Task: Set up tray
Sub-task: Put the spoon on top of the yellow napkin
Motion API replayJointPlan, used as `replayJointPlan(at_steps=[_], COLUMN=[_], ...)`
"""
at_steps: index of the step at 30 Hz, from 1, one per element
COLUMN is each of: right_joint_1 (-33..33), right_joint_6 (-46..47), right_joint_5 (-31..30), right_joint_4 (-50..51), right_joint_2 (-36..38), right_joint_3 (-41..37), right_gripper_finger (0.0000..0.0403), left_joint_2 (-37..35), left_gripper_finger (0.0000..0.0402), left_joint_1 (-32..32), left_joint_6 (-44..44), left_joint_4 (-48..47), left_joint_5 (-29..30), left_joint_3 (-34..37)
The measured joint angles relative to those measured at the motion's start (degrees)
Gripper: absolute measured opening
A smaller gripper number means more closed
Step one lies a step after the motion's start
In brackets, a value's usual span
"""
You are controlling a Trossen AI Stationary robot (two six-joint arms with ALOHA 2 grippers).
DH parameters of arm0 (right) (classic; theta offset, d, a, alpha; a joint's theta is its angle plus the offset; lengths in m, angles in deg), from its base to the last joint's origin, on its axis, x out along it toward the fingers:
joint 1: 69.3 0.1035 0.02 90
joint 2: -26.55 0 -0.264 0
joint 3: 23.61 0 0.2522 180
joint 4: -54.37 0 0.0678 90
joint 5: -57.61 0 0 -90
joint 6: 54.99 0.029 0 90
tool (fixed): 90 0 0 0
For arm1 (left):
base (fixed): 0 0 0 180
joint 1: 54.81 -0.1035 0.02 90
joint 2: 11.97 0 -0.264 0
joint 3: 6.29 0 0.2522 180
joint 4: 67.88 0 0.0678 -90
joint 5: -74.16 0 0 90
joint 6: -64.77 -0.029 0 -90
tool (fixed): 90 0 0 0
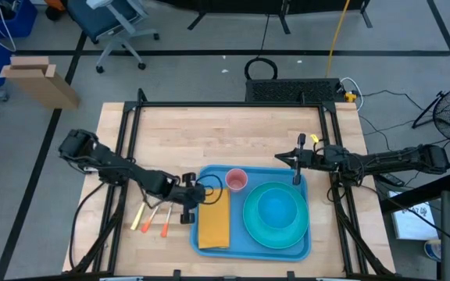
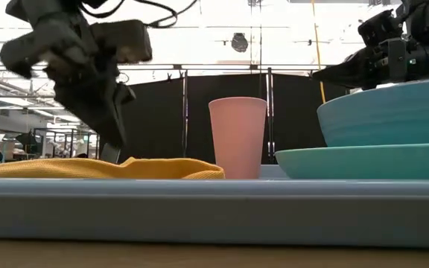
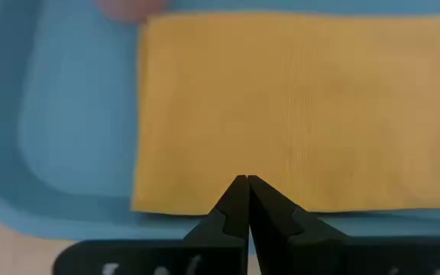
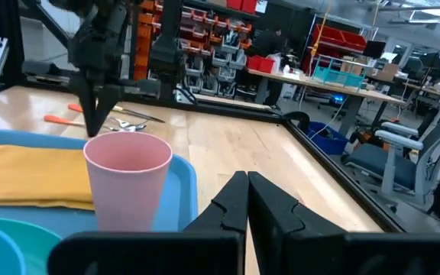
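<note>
The blue tray (image 1: 209,176) lies flat on the table's near right part. On it lie a folded yellow napkin (image 1: 215,222), an upright pink cup (image 1: 236,180) and a turquoise bowl (image 1: 278,209) on a turquoise plate (image 2: 363,160). My left gripper (image 3: 247,182) is shut and points down at the napkin's left edge (image 3: 174,202), by the tray's left rim (image 3: 67,221). My right gripper (image 4: 247,177) is shut and hovers above the tray's far right corner, right of the cup (image 4: 128,179), touching nothing. My left gripper comes from above, pointing down, with its shut fingertips (image 2: 110,152) at the napkin's left long edge. I cannot tell whether the tips touch the cloth or stand just over it. The napkin (image 2: 88,167) lies flat on the tray.
Orange-handled cutlery (image 1: 153,218) lies on the bare wood left of the tray, under the left arm. The table's far half is open wood inside a black frame (image 1: 225,105). Chairs, cables and shelves stand beyond the table.
</note>
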State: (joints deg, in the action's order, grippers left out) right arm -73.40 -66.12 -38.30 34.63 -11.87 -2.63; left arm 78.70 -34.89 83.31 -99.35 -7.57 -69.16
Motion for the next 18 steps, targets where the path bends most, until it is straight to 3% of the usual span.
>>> replayJointPlan(at_steps=[9,15,18], right_joint_1=[0.0,0.04,0.04], right_joint_6=[0.9,1.73,2.44], right_joint_5=[0.0,0.0,0.01], right_joint_4=[0.42,0.39,0.38], right_joint_2=[-0.02,0.0,0.0], right_joint_3=[0.0,0.0,0.0], right_gripper_finger=[0.0,0.0,0.0], left_joint_2=[8.98,10.2,9.56], left_gripper_finger=[0.0004,0.0012,0.0009], left_joint_1=[-0.5,-1.93,-2.05], left_joint_6=[-1.09,-4.25,-5.37], left_joint_4=[-0.06,0.98,0.77], left_joint_5=[0.58,0.65,3.59], left_joint_3=[-3.4,-4.12,-4.02])
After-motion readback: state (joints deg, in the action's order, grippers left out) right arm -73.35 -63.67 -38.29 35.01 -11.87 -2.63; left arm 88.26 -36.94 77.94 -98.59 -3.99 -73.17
